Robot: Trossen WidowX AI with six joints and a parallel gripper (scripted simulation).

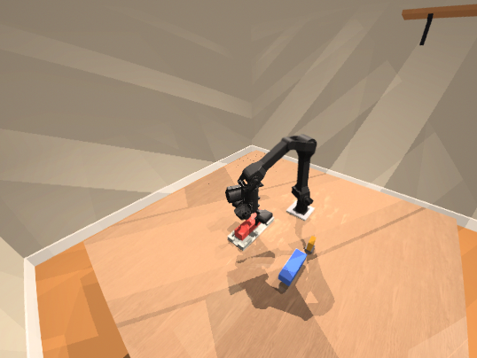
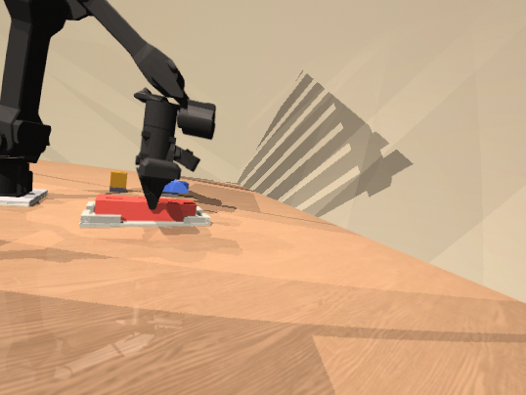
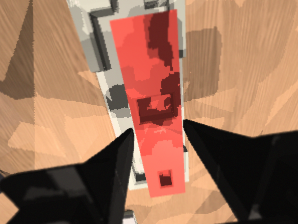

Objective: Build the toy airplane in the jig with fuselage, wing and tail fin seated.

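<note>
Exterior view, centre left: the blue block-shaped wing is partly concealed behind the black gripper and red bar-shaped fuselage. Upper left: the black jointed arm is cropped by the frame.

And here's the black arm, rising from its foot well apart from the red fuselage, bending high and reaching over to it! The wrist is hanging nearly upright above the fuselage, and the gripper is pointing down, its jaws standing open. The two dark fingers are straddling the fuselage, tips dipping beside its flanks, one on each side.
</note>
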